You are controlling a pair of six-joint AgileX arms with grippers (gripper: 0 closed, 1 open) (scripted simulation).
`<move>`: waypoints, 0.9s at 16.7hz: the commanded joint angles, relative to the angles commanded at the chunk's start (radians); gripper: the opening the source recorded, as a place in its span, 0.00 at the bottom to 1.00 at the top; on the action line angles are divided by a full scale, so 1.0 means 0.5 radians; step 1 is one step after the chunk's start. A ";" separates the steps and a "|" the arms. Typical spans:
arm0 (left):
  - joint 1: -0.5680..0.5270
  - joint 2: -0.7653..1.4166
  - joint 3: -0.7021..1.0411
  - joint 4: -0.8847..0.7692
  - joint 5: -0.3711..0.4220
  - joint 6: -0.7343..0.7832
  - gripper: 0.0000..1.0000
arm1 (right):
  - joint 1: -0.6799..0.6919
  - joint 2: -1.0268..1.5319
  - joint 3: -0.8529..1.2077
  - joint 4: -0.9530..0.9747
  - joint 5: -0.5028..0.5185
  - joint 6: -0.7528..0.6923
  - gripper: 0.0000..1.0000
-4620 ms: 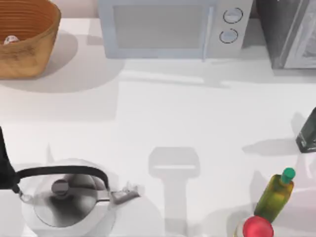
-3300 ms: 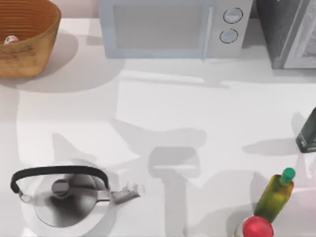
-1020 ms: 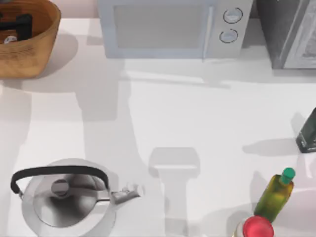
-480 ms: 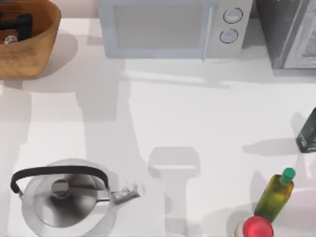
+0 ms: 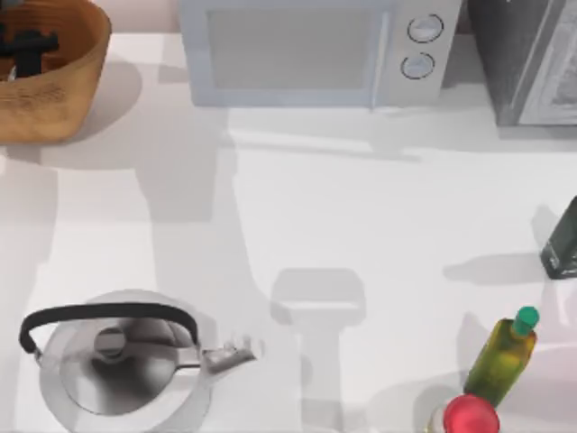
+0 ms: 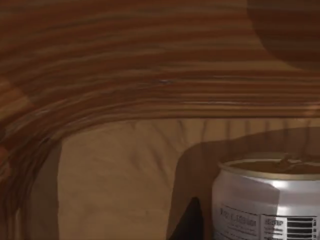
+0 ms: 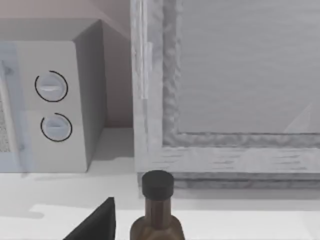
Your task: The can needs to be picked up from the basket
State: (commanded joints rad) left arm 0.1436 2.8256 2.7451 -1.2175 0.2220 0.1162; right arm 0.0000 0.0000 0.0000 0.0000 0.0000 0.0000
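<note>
Surface: a white table [image 5: 361,207] is filling the top view, with grey shadows lying across it.
Basket: the orange-brown woven basket [image 5: 68,86] is sitting at the upper left corner of the top view, partly cut by the frame edge; its ribbed inner wall [image 6: 150,65] is curving across the left wrist view.
Left gripper: the left gripper [image 5: 25,45] is hanging inside the basket at the upper left of the top view, showing as a dark cross-shaped form; whether its fingers are apart or together cannot be told. One dark fingertip [image 6: 187,222] is poking up just beside the can in the left wrist view.
Can: the can [image 6: 267,200] is standing upright on the basket floor, pale silvery sides and a dull yellowish top, close to the basket wall.
Kettle: a silver kettle [image 5: 117,361] with a black handle is standing at the lower left of the top view.
Microwave: a pale microwave [image 5: 315,50] is standing along the upper middle, two round dials at its right.
Bottle: an olive-yellow bottle [image 5: 505,356] with a green cap is leaning at the lower right.
Red-topped thing: a round red-topped thing [image 5: 469,417] is sitting just below the bottle.
Dark box: a dark box [image 5: 563,239] is standing at the right edge.
</note>
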 joint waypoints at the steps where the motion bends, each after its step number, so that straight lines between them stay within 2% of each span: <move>1: 0.000 0.000 0.000 0.000 0.000 0.000 0.25 | 0.000 0.000 0.000 0.000 0.000 0.000 1.00; 4: 0.000 0.000 0.000 0.000 0.000 0.000 0.02 | 0.000 0.000 0.000 0.000 0.000 0.000 1.00; 5: 0.000 0.000 0.000 0.000 0.000 0.000 0.00 | 0.000 0.000 0.000 0.000 0.000 0.000 1.00; 15: 0.004 -0.074 0.001 -0.001 0.002 0.000 0.00 | 0.000 0.000 0.000 0.000 0.000 0.000 1.00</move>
State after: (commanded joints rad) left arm 0.1455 2.7885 2.7455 -1.2180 0.2228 0.1162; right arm 0.0000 0.0000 0.0000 0.0000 0.0000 0.0000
